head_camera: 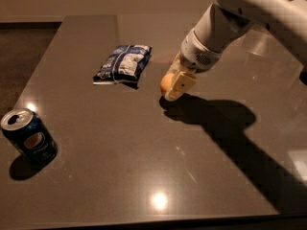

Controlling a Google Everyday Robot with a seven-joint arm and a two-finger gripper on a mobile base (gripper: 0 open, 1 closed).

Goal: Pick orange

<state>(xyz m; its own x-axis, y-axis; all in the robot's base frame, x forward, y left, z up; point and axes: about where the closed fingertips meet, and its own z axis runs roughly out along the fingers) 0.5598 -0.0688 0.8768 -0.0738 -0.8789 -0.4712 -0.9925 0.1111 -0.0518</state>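
Though grip is unclear, the gripper (172, 87) meets the orange (165, 82) on the glossy table (120, 147).

White robot arm (254, 8): smooth, glossy, rounded shell segments, tapering to a white cylindrical wrist collar (204, 51) marked with a small patch of fine perforations. Beneath the collar, the pale cream, blocky plastic hand (173, 87) sits low over the dark grey polished surface (120, 152).
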